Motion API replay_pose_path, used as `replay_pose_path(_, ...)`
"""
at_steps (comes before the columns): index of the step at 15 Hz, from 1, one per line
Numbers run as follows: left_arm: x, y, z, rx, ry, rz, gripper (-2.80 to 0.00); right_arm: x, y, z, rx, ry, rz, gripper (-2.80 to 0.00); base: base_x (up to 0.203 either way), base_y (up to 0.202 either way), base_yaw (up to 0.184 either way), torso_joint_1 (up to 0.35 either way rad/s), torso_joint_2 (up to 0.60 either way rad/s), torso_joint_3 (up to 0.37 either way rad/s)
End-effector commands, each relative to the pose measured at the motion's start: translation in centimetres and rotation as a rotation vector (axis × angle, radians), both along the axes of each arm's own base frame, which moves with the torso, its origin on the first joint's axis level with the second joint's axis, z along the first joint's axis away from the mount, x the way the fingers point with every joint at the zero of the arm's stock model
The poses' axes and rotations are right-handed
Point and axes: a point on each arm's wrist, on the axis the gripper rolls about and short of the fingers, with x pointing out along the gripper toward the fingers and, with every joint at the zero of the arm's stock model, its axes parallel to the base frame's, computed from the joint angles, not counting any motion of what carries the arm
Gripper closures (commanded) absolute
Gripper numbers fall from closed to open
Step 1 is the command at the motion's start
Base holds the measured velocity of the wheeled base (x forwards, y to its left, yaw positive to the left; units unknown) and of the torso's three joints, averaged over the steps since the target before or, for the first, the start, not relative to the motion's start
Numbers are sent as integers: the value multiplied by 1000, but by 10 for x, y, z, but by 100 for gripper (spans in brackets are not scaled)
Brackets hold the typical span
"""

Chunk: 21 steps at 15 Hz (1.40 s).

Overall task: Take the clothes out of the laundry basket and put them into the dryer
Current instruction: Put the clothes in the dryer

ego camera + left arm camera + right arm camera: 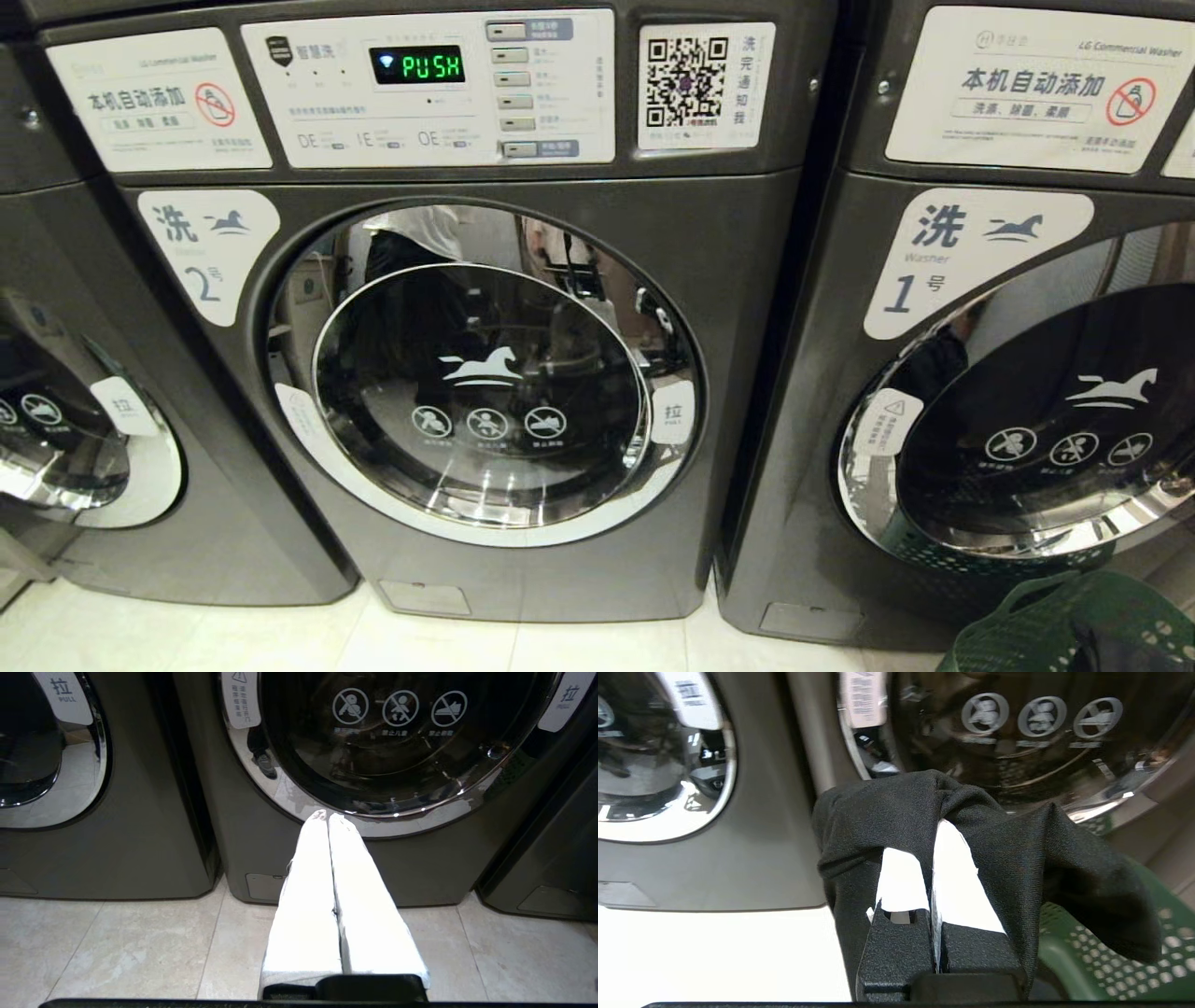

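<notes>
A front-load machine marked 2 fills the head view, its round glass door (pixel 481 392) closed and its display reading PUSH. The green laundry basket (pixel 1074 616) stands on the floor at the lower right, before the machine marked 1, with something dark inside. Neither arm shows in the head view. In the right wrist view, my right gripper (pixel 934 830) is shut on a black garment (pixel 887 807) that drapes over both white fingers, above the basket's rim (pixel 1101 961). My left gripper (pixel 328 815) is shut and empty, low before the closed door (pixel 397 742).
Three dark grey machines stand side by side, all doors closed: one at the far left (pixel 84 448), machine 2 in the middle, machine 1 (pixel 1027 420) at the right. Pale floor tiles (pixel 117 952) run in front of them. A white pull tab (pixel 674 412) sits on machine 2's door rim.
</notes>
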Motion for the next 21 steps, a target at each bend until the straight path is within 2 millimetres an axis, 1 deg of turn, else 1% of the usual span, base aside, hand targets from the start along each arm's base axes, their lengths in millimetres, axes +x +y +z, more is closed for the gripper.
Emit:
replay_pose_path(1,0,0,0,0,-1,0,0,0,0,0,0,-1,0,0,0,194,-2,2,-2,2)
replay_pose_path(18,0,0,0,-1,0,0,0,0,0,0,0,-1,1,0,0,195,-1,2,3,2)
replay_pose_path(21,0,0,0,-1,0,0,0,0,0,0,0,-1,1,0,0,70,0,1,4,1)
